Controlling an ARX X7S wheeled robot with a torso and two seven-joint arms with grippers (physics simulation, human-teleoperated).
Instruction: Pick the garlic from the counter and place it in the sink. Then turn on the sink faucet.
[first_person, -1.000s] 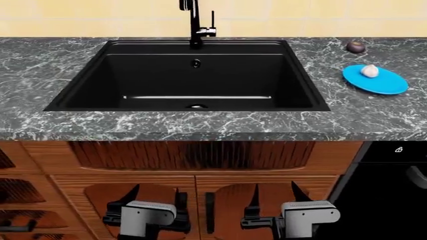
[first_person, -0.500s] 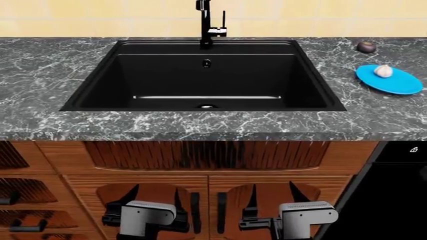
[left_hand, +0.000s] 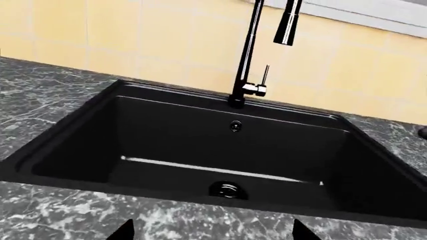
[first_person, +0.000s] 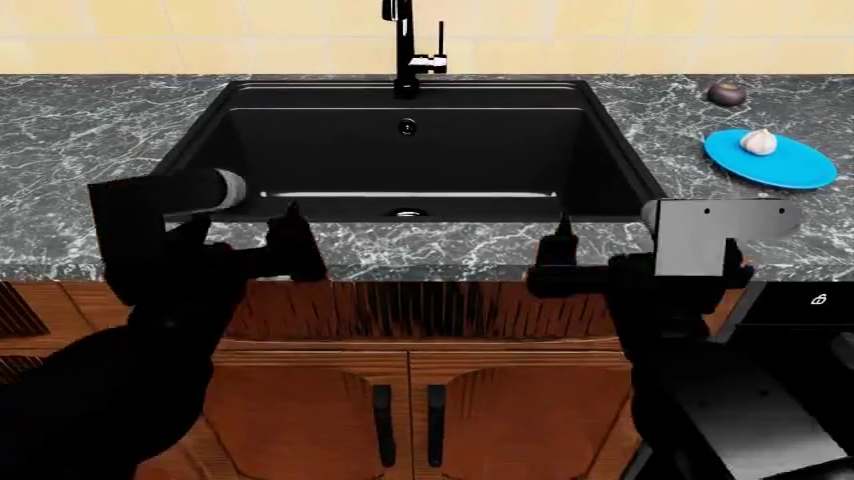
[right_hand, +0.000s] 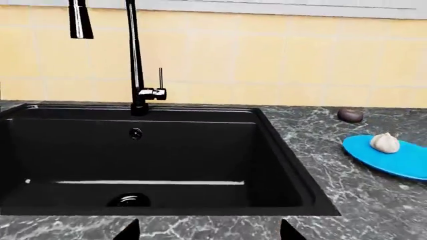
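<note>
Spanning the whole width of the head view, one counter (first_person: 80, 130) of dark veined marble carries everything else; I judge its front edge to be the line both arms must clear before any reach. One sink (first_person: 400, 150), a black basin with a single round drain (first_person: 408, 212) and one overflow hole (first_person: 406, 126), is set into the middle of the slab and lies empty, so the garlic's destination is open. One sink faucet (first_person: 400, 45) stands at the rear rim, its side lever (first_person: 430, 62) pointing toward my right side; I read the tap as off, since no water shows.

I hold two arms level with the counter's front edge. The left gripper (first_person: 240, 235) sits before the sink's left half, the right gripper (first_person: 641, 255) before its right corner. In each wrist view two dark fingertips frame the basin far apart, so I read both pincers as spread wide and holding nothing.

One blue plate (first_person: 787, 165) lies on the counter to the right of the sink. On it rests the one garlic (first_person: 758, 142), off-white and lobed, well apart from both grippers; the right arm is the nearer. One dark round bulb (first_person: 726, 94) sits on the bare counter behind the plate and is no part of the task.
</note>
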